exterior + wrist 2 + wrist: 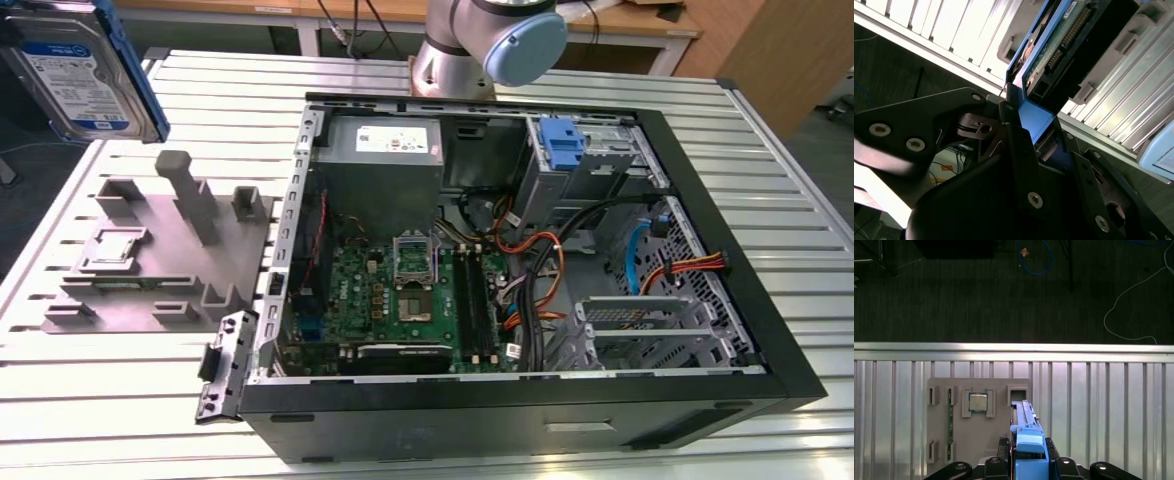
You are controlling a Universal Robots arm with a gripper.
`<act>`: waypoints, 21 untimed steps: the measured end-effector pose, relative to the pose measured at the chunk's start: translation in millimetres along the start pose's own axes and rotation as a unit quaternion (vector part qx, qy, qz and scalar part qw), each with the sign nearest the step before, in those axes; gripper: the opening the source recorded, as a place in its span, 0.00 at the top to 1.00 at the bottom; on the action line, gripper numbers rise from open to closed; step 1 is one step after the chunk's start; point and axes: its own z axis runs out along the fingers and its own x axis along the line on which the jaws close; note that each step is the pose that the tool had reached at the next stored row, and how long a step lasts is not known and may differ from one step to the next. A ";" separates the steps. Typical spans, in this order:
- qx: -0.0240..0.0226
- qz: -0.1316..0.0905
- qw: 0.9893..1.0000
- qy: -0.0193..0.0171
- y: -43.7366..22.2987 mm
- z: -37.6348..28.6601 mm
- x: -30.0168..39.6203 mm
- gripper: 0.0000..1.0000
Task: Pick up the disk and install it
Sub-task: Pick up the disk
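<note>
Ribbed aluminium slats form the desk (747, 140), and an open computer case (534, 400) lies on it on its side.

Well off to the exterior view's left of the case, and raised clear above the desk, the disk (80, 70) hangs tilted, its white-and-blue label facing the camera and its blue frame along the edge. In both wrist views the pincer (1039, 135) (1029, 460) is clamped on the blue frame at one end of the disk (1064, 45) (1026, 435), with a black finger pressed against each side.

Between the disk and the case, a grey fixture block (160, 260) with upright posts rests on the slats, just beside the case's wall. In the first wrist view, a small square chip (978, 402) sits in one of its pockets.

Inside the case, a green motherboard (400, 290) covers the floor, with a grey power-supply box (387, 145) at the far end. Further to the exterior view's right stands a lone blue bracket (561, 145), then a metal drive cage (641, 325) among orange and blue cables.

Behind the case's far wall rises the arm's base (487, 45).
</note>
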 end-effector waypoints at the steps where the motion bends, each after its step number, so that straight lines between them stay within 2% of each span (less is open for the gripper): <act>1: 0.000 0.000 1.000 0.000 0.0 0.0 0.0 0.64; 9: 0.000 0.000 1.000 0.000 0.0 -0.2 0.0 0.64; 21: 0.000 0.000 1.000 0.002 0.0 -8.0 -0.2 0.64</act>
